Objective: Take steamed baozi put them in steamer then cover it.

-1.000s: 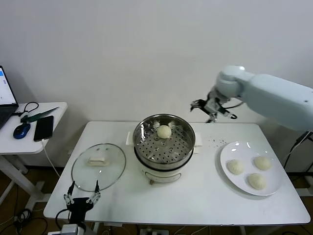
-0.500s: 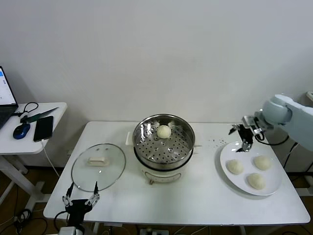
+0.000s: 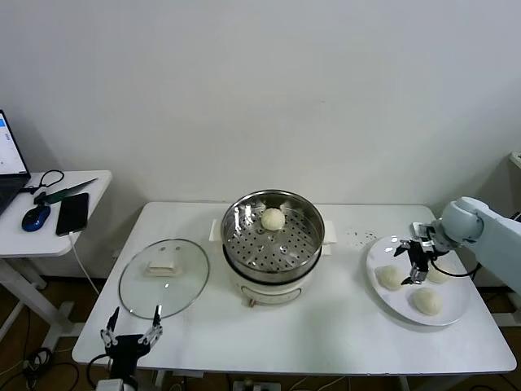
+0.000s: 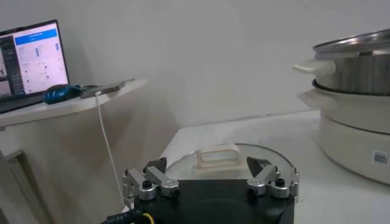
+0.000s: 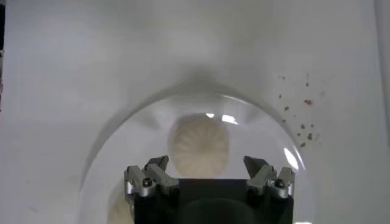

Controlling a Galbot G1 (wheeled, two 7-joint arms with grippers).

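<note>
Right gripper over the plate, fingers spread above a bun, apparently not touching it. One bun inside the steamer. Lid flat on the table beside the steamer. Left gripper spread wide, parked at the near table edge.

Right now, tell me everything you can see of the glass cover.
The cover is a round lid of clear glass with a thin metal rim and a white rectangular handle at its centre. It lies flat, handle up, on the white table, on the robot's left of the steamer and apart from it. Nothing grips it: the left gripper hangs open off the table's near edge, just short of the rim.
</note>
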